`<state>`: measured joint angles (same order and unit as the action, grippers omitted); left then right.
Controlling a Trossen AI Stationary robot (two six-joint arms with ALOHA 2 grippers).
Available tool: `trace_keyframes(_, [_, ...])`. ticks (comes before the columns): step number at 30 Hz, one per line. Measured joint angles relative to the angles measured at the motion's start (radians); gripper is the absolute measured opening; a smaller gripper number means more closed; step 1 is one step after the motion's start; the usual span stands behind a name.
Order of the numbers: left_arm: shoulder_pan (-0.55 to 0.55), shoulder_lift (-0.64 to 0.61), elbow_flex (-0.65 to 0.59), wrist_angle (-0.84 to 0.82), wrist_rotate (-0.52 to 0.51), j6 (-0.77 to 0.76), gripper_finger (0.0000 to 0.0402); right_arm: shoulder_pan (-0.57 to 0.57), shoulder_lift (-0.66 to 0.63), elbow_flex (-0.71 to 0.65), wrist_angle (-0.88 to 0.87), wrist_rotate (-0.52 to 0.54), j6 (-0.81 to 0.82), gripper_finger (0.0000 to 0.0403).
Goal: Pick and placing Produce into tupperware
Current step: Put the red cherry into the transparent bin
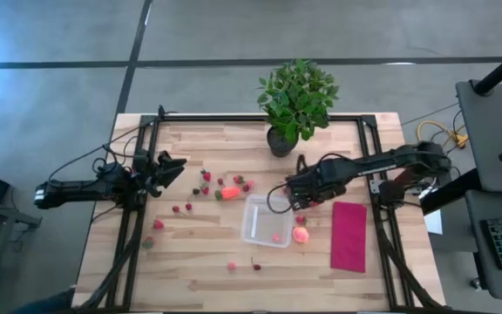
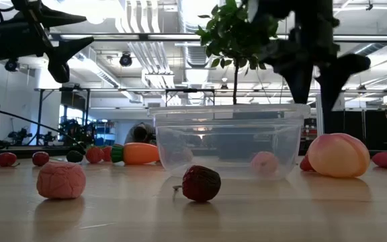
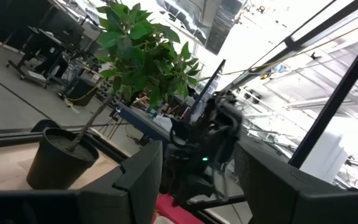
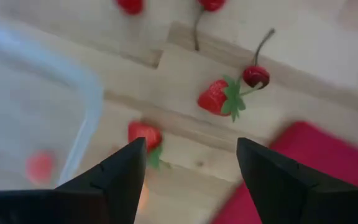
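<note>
The clear tupperware (image 1: 267,222) sits mid-table with one small pink piece (image 1: 275,235) inside, and shows in the low view as tupperware (image 2: 230,138). The orange-pink fruit (image 1: 301,234) rests on the table against its right side. The orange-red piece with a green top (image 1: 229,193) lies to its far left. Tiny red pieces (image 1: 177,208) are scattered around it. My right gripper (image 1: 295,199) hovers open above the tupperware's far right corner. Its wrist view shows the right gripper (image 4: 191,180) over a strawberry (image 4: 143,134) on the wood. My left gripper (image 1: 169,166) is open and raised over the table's left part.
A potted plant (image 1: 296,100) stands at the far edge, just behind my right arm. A magenta cloth (image 1: 349,235) lies flat right of the tupperware. A pink lumpy piece (image 2: 60,180) and a dark red one (image 2: 200,183) lie near the front edge.
</note>
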<state>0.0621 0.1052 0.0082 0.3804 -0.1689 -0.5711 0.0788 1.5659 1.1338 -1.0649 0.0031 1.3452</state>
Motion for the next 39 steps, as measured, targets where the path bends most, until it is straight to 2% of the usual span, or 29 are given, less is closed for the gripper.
trace_keyframes(3, [0.000, 0.002, 0.000, -0.002, 0.004, 0.000, 0.0187, -0.001, -0.040, -0.096, 0.075, 0.033, 0.119, 0.0238])
trace_keyframes(7, [0.000, 0.004, 0.000, -0.001, 0.004, 0.000, 0.0187, -0.005, -0.073, -0.182, 0.075, 0.105, 0.197, 0.0240])
trace_keyframes(11, [0.000, 0.003, 0.000, 0.003, 0.005, 0.000, 0.0187, -0.019, -0.082, -0.252, 0.095, 0.130, 0.229, 0.0242])
trace_keyframes(16, [0.000, 0.004, 0.000, 0.003, 0.004, 0.001, 0.0187, -0.059, -0.073, -0.310, 0.228, 0.134, 0.221, 0.0238])
trace_keyframes(24, [0.000, 0.006, 0.000, 0.002, 0.004, 0.009, 0.0187, -0.127, -0.071, -0.360, 0.257, 0.127, 0.175, 0.0235])
trace_keyframes(30, [0.000, 0.023, 0.000, -0.002, 0.004, 0.011, 0.0187, -0.137, -0.071, -0.360, 0.270, 0.092, 0.149, 0.0232])
trace_keyframes(39, [0.000, 0.052, 0.000, -0.001, 0.004, 0.011, 0.0187, -0.145, -0.070, -0.383, 0.303, 0.094, 0.175, 0.0194])
